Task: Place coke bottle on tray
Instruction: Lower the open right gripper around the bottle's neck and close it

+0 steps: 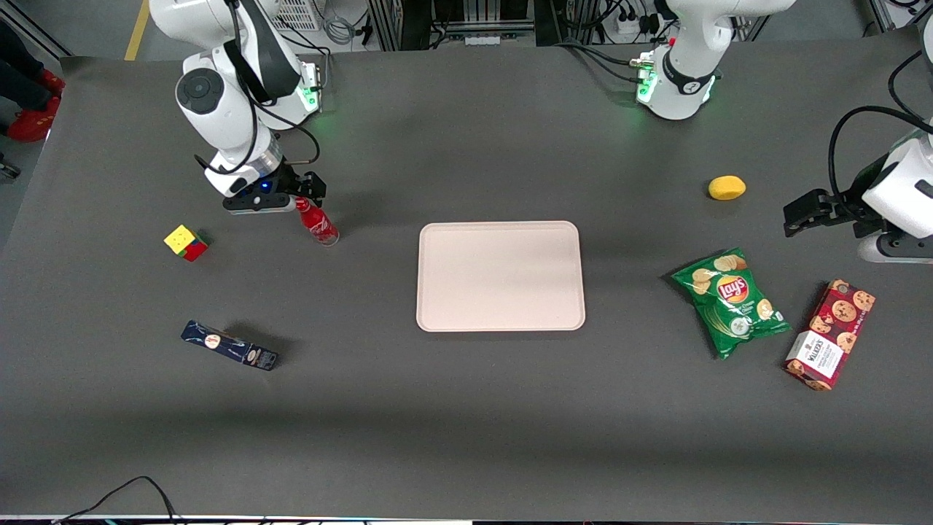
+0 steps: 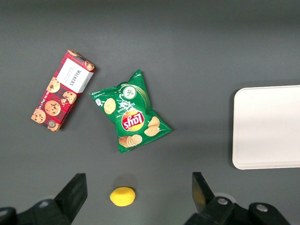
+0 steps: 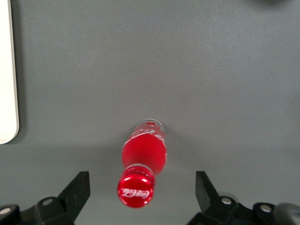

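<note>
The coke bottle [image 1: 318, 223] is small and red with a red cap. It stands upright on the dark table, beside the tray toward the working arm's end. My right gripper [image 1: 305, 194] hovers just over its cap and is open. In the right wrist view the gripper [image 3: 143, 183] straddles the bottle [image 3: 144, 149], with one black finger [image 3: 78, 186] wide of the cap on each side and touching nothing. The pale pinkish-beige tray [image 1: 500, 275] lies flat in the middle of the table with nothing on it; its rim [image 3: 7, 70] shows at the edge of the right wrist view.
A colour cube [image 1: 186, 242] and a dark blue box [image 1: 229, 345] lie toward the working arm's end, nearer the front camera than the bottle. Toward the parked arm's end lie a yellow lemon [image 1: 727, 187], a green chips bag [image 1: 730, 300] and a red cookie box [image 1: 830, 334].
</note>
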Tool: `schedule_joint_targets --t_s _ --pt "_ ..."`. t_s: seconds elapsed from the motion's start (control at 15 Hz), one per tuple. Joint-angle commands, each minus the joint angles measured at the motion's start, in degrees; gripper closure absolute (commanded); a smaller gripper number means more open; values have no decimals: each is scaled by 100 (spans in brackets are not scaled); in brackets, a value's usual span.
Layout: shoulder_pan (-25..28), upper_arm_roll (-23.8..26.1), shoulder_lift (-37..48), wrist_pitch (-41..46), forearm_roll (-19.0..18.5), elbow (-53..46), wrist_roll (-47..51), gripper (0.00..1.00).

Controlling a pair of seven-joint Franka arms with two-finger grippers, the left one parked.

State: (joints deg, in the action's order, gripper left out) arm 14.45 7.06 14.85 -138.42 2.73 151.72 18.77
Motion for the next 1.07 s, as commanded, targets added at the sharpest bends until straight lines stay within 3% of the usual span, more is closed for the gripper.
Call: schedule_joint_targets --t_s 0.0,0.67,0.8,1.0 --pt "5 191 -26 -123 123 6 206 2" --pt "-4 182 -105 -194 123 6 118 13" --pt "-4 182 -113 -202 114 15 109 21" --pt "-13 173 -113 -202 114 15 83 46"
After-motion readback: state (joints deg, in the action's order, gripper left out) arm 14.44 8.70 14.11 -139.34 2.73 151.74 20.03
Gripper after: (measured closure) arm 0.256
